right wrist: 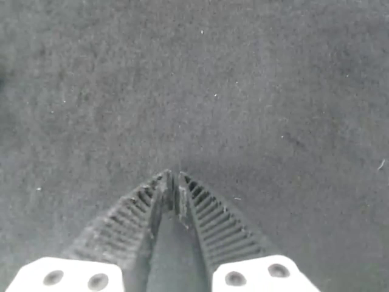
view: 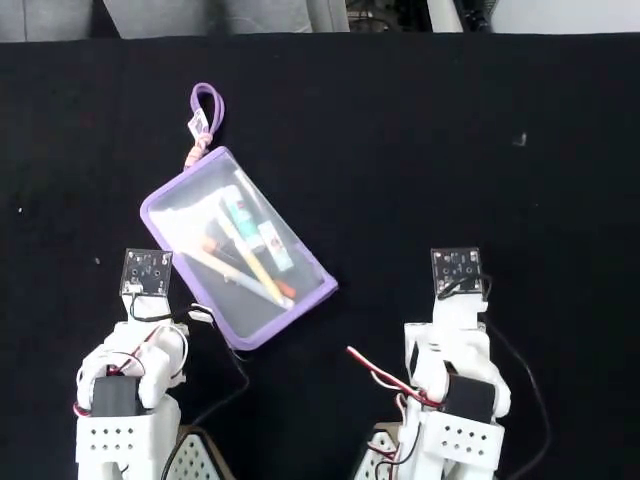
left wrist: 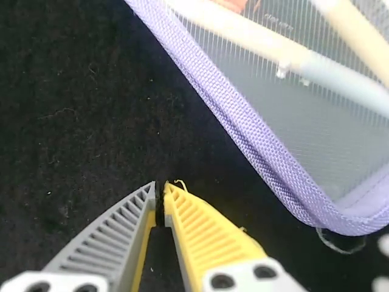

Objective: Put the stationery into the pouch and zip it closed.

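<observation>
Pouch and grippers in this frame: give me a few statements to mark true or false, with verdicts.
1. The pens lie inside the pouch. True.
2. The left gripper is shut on the pouch's edge. False: it is shut on nothing, just clear of the edge, over the table.
3. The right gripper is shut over bare table. True.
4. The pouch's loop points toward the arms. False: it is at the far end, pointing away from them.
5. The pouch lies in front of the right arm. False: it lies by the left arm.
</observation>
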